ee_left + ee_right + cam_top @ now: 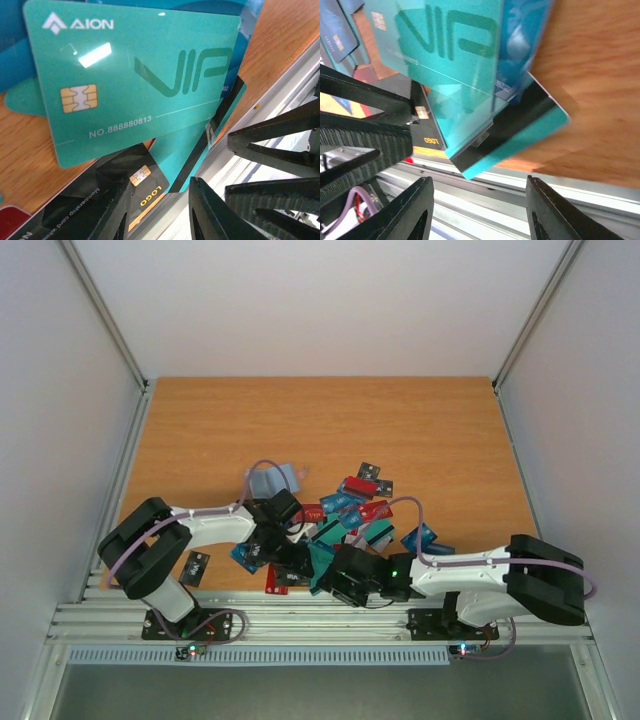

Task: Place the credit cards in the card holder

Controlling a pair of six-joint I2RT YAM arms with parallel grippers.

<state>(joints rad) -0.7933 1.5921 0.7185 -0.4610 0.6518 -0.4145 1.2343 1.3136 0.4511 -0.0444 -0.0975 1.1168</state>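
Note:
The credit cards (350, 508) lie in a loose pile at the middle and near edge of the table. The card holder (272, 478) lies open at the back left of the pile, its light blue inside up. My left gripper (290, 562) (159, 182) is low over the near cards, open. Its left finger rests by a black card (145, 186). Ahead of it lie a teal VIP card (135, 80) and a teal card with a black stripe (185, 155). My right gripper (338, 580) (479, 180) is open, just short of the striped card's corner (520, 125).
The aluminium rail (300, 620) runs along the near table edge, right under both grippers. One black card (196, 566) lies apart at the left, and a red card (276, 581) at the edge. The left gripper's fingers (365, 135) fill the left of the right wrist view.

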